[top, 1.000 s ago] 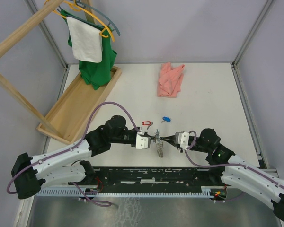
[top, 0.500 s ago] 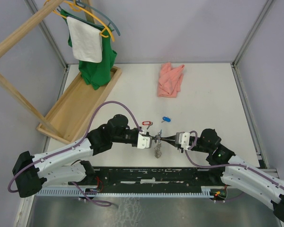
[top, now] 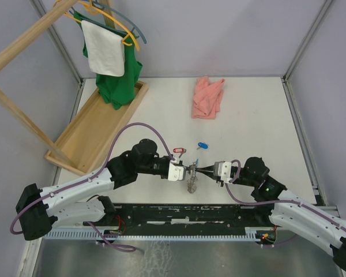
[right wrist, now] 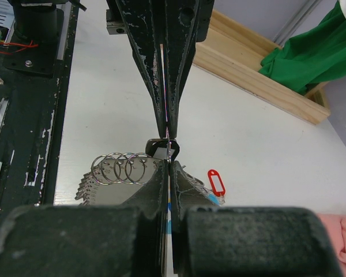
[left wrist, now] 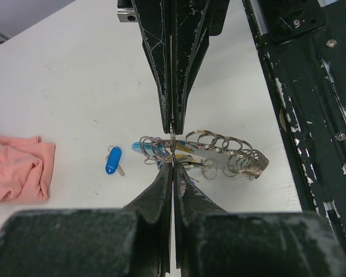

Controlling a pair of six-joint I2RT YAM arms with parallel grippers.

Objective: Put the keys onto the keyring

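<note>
My left gripper (top: 188,169) and right gripper (top: 196,169) meet tip to tip over the near middle of the table, both shut. The keyring (top: 191,182), a bunch of silvery rings (left wrist: 225,151) with a light-blue tag, hangs below the meeting point. My right gripper (right wrist: 168,163) pinches its thin loop. A black-tagged key (right wrist: 160,148) sits at the left gripper's tip. My left gripper (left wrist: 172,163) is shut there. A red-tagged key (top: 179,151) (right wrist: 216,182) and a blue-tagged key (top: 202,145) (left wrist: 113,160) lie loose on the table just beyond.
A pink cloth (top: 207,97) lies at the back middle. A wooden tray (top: 98,124) sits at the left under a wooden rack with a green garment (top: 120,78) and a white towel on hangers. The black base rail (top: 184,213) runs along the near edge.
Both grippers stay pinched together. The meeting point has stayed in place, and the ring bunch has swung a little.
</note>
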